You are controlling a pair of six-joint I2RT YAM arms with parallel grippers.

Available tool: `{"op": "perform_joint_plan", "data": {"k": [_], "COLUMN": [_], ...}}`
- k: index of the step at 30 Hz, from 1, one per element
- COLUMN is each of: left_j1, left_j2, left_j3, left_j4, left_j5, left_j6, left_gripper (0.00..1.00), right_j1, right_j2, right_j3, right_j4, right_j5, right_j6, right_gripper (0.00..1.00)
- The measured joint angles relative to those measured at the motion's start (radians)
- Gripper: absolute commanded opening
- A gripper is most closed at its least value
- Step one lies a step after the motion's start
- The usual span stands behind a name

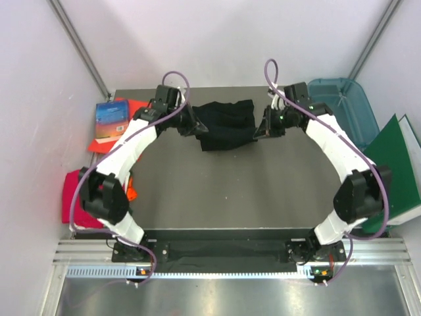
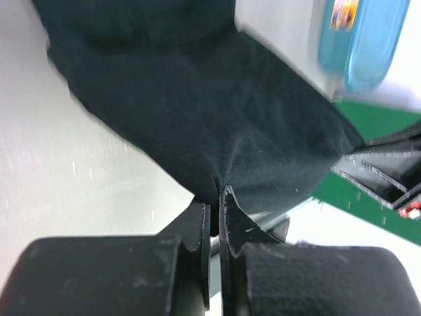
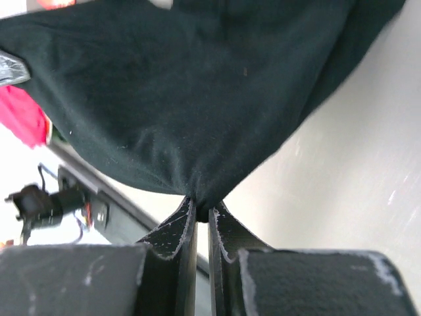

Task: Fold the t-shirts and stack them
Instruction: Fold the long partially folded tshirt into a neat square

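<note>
- Grey tabletop [image 1: 230, 191] shows a black t-shirt [image 1: 227, 124] toward twelve o'clock.
- Left jaws pinch its nine o'clock edge, right jaws its three o'clock edge.

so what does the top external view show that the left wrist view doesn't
Only top external: both arms in full, the folded pink t-shirt at the left, the blue book. Only left wrist: the left jaws close up, shut on a pinch of the black cloth. Both: the black t-shirt, the right jaws at its right side, the teal bin and the green binder.
</note>
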Motion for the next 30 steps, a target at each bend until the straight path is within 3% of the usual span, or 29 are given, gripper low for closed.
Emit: {"op": "perform_joint_plan", "data": {"k": [14, 18, 19, 20, 21, 22, 23, 26, 30], "left_j1": [0.118, 0.152, 0.162, 0.17, 0.179, 0.188, 0.198, 0.23, 0.259], "left_j2": [0.506, 0.617, 0.649, 0.674, 0.706, 0.737, 0.766, 0.812, 0.796], "left_j3": [0.412, 0.513, 0.543, 0.565, 0.594, 0.617, 0.634, 0.631, 0.575], "left_j4": [0.119, 0.167, 0.181, 0.191, 0.208, 0.231, 0.254, 0.314, 0.352], "left_j5": [0.042, 0.077, 0.093, 0.102, 0.118, 0.135, 0.155, 0.199, 0.218], "left_j6": [0.013, -0.013, -0.024, -0.033, -0.046, -0.058, -0.075, -0.129, -0.129], "left_gripper": [0.0, 0.0, 0.29, 0.61, 0.86, 0.99, 0.99, 0.99, 0.99], "right_j1": [-0.023, -0.036, -0.04, -0.043, -0.048, -0.051, -0.055, -0.064, -0.068], "right_j2": [0.504, 0.645, 0.672, 0.703, 0.733, 0.758, 0.776, 0.791, 0.765], "right_j3": [0.428, 0.594, 0.628, 0.666, 0.696, 0.718, 0.727, 0.682, 0.561], "right_j4": [0.194, 0.232, 0.233, 0.239, 0.256, 0.277, 0.303, 0.388, 0.475], "right_j5": [0.045, 0.045, 0.045, 0.045, 0.046, 0.051, 0.06, 0.09, 0.138], "right_j6": [0.006, 0.031, 0.037, 0.047, 0.057, 0.074, 0.088, 0.129, 0.151], "right_gripper": [0.08, 0.16, 0.24, 0.51, 0.62, 0.69, 0.81, 0.93, 0.94]}}
